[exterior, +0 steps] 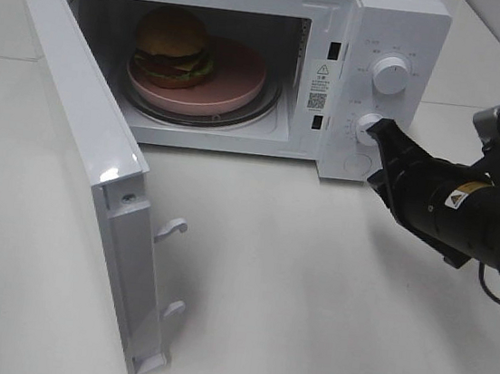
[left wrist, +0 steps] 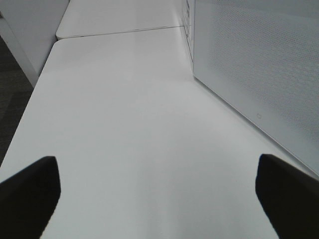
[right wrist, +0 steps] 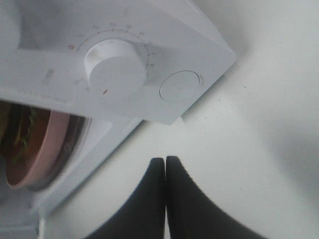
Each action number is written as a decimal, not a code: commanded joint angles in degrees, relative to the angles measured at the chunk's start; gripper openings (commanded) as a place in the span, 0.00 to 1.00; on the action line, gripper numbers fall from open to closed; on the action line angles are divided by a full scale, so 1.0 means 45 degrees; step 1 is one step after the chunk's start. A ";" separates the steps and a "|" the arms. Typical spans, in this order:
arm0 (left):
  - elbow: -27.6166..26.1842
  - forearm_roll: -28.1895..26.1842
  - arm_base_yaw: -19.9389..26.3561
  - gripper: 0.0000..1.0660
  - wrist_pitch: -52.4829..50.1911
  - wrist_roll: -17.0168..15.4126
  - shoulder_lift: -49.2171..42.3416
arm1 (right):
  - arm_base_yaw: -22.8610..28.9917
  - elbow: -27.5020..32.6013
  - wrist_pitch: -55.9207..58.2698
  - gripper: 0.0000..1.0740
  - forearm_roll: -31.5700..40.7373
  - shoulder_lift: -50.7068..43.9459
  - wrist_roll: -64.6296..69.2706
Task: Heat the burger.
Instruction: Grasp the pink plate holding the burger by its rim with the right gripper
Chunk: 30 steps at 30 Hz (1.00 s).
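Burger (exterior: 172, 45) sits on the pink plate (exterior: 240, 81) inside the microwave (exterior: 406, 28), whose door (exterior: 75, 129) stands wide open. It looks soft, light and loosely stacked, so a squeeze would likely crush it or shed the filling. The stiff plate rim seems the safer place to take hold if it needs shifting. The right tool (exterior: 382, 135) is clenched on nothing, tips near the lower knob (exterior: 368, 128). The left tool (left wrist: 157, 172) is spread wide and empty over the bench (left wrist: 124, 99).
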 commanded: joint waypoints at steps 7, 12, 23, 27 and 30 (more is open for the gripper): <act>0.0025 -0.0038 0.0025 0.95 -0.0038 -0.0025 -0.0255 | 0.0000 0.0000 0.6150 0.00 -0.0267 -0.2788 -0.7589; 0.0025 -0.0038 0.0025 0.95 -0.0038 -0.0025 -0.0255 | 0.0000 -0.0407 0.9689 0.08 -0.0255 -0.3973 -1.3051; 0.0025 -0.0038 0.0025 0.95 -0.0038 -0.0025 -0.0255 | 0.0000 -0.1974 1.2541 0.86 -0.0382 -0.3985 -1.8551; 0.0025 -0.0038 0.0025 0.95 -0.0038 -0.0025 -0.0255 | 0.0000 -0.2266 1.3127 0.94 -0.0573 -0.3985 -1.9621; 0.0025 -0.0038 0.0025 0.95 -0.0038 -0.0025 -0.0255 | 0.0000 -0.2725 1.3853 0.94 -0.0904 -0.3922 -2.0283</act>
